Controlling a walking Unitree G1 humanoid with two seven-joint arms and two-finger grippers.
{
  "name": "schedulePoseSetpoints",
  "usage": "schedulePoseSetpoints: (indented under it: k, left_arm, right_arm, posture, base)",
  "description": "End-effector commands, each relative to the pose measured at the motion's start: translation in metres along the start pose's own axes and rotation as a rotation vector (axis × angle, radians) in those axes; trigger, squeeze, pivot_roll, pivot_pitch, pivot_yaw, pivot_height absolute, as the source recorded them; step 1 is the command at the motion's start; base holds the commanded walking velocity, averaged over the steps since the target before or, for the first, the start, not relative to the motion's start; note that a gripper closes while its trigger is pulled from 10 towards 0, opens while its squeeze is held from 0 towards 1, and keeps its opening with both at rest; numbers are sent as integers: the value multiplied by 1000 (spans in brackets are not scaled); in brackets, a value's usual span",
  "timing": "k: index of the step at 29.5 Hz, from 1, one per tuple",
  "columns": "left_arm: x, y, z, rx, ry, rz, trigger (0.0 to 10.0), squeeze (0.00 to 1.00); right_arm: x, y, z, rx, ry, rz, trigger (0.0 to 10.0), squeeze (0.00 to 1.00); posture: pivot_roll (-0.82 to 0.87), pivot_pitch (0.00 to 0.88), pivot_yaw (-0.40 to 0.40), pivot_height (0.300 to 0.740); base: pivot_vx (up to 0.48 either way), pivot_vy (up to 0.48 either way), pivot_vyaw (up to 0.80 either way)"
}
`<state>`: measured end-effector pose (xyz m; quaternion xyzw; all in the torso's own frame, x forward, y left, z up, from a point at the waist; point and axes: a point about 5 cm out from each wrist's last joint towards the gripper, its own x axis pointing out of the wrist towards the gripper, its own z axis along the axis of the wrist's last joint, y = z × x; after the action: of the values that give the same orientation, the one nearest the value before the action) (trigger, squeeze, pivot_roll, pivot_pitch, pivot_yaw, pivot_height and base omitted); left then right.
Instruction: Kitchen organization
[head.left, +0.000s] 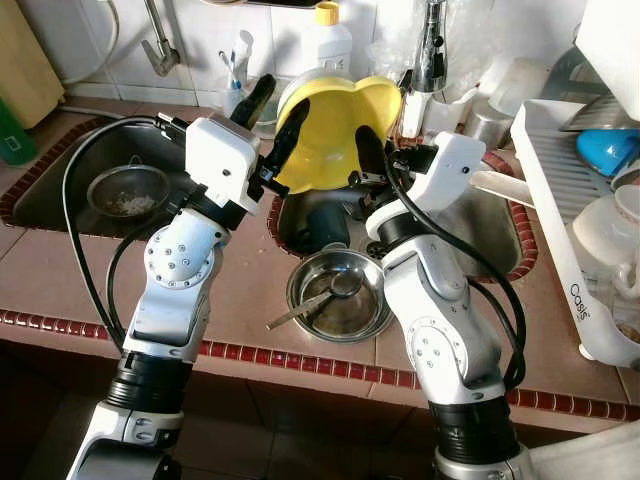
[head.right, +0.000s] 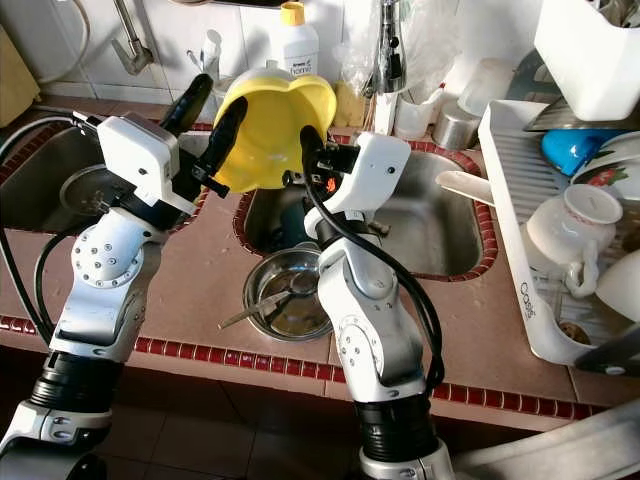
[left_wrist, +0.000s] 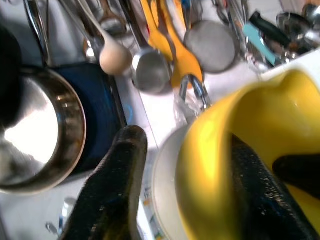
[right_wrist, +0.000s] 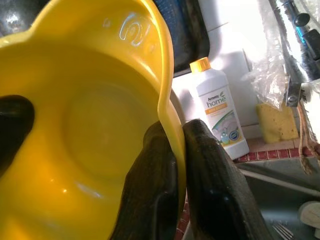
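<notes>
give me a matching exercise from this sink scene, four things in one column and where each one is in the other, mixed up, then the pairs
Things:
1. yellow bowl
2. steel bowl with a spoon
3. white bottle with a yellow cap
4. mesh strainer

Places:
A. in the sink basin on the robot's left
B. on the tiled counter edge in front of the sink
C. standing by the wall behind the sink
D. held up over the sink, the right gripper shut on its rim and one finger of the left gripper inside it

Pairs: 1-D, 2-B, 3-C, 4-A
</notes>
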<state>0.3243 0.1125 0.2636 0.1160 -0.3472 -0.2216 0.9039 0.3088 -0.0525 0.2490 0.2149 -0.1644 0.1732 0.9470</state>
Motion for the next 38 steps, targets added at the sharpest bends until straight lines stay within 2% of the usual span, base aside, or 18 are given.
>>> schedulePoseSetpoints:
  k: [1,3,4,5,6,7,8,9,10,11,14,20,24,30,31,35,38]
  left_arm:
    - [-6,9,-14,-1,86,34,10000,1000]
    - [-7,8,-15,-3,92,31,10000,1000]
    - [-7,7,-16,-13,98,27,10000,1000]
    - [-7,7,-16,-13,98,27,10000,1000]
    - [-7,6,-16,-22,97,17,10000,1000]
    - [-7,5,-16,-25,96,12,10000,1000]
    - [-7,4,-16,-26,95,4,10000,1000]
    - [-7,4,-16,-26,95,4,10000,1000]
    - [-8,3,-15,-35,90,-3,10000,1000]
    - [-7,3,-14,-36,89,-8,10000,1000]
    - [-7,3,-13,-35,84,-10,10000,1000]
    - [-6,10,-4,-78,64,6,10000,1000]
    - [-5,11,0,-93,55,10,10000,1000]
    - [-7,11,6,-141,61,8,10000,1000]
    - [-7,11,6,-148,67,6,10000,0]
    - [-10,11,10,-205,73,-3,10000,0]
    - [-12,9,13,-216,73,-21,10000,0]
  right_arm:
    - [6,20,18,45,-98,79,0,0]
    - [6,20,18,44,-99,78,471,0]
    - [6,18,18,41,-103,72,1255,0]
    - [6,18,18,41,-103,72,1255,0]
    - [6,16,19,38,-105,64,2980,0]
    - [6,15,19,36,-106,60,5647,0]
    - [6,14,19,34,-107,56,6235,0]
    - [6,14,19,34,-107,56,6235,0]
    - [6,12,19,24,-109,46,9216,0]
    - [6,10,20,19,-111,39,10000,0]
    - [6,7,20,8,-117,22,10000,0]
    - [7,-12,23,-51,-136,-72,10000,0]
    - [6,-17,22,-31,-135,-96,10000,0]
    - [4,-29,26,-61,-155,-136,10000,0]
    - [3,-32,27,-76,-160,-144,10000,0]
    - [-2,-47,30,-143,-159,-172,10000,0]
    - [-4,-55,31,-182,-155,-180,10000,0]
  posture:
    - [-121,66,27,740]
    - [-123,65,28,740]
    - [-124,64,29,740]
    - [-124,64,29,740]
    - [-126,64,29,740]
    - [-127,64,29,740]
    - [-128,63,28,740]
    - [-128,63,28,740]
    - [-128,62,27,740]
    - [-128,62,27,740]
    - [-127,62,27,740]
    - [-123,63,26,740]
    - [-122,63,27,740]
    - [-124,69,31,740]
    - [-125,69,30,740]
    - [-123,76,33,740]
    - [-122,80,32,740]
  base:
    - [0,0,0]
    - [0,0,0]
    - [0,0,0]
    - [0,0,0]
    - [0,0,0]
    - [0,0,0]
    - [0,0,0]
    - [0,0,0]
    - [0,0,0]
    - [0,0,0]
    - [0,0,0]
    - [0,0,0]
    - [0,0,0]
    - [0,0,0]
    - [0,0,0]
    - [0,0,0]
    - [0,0,0]
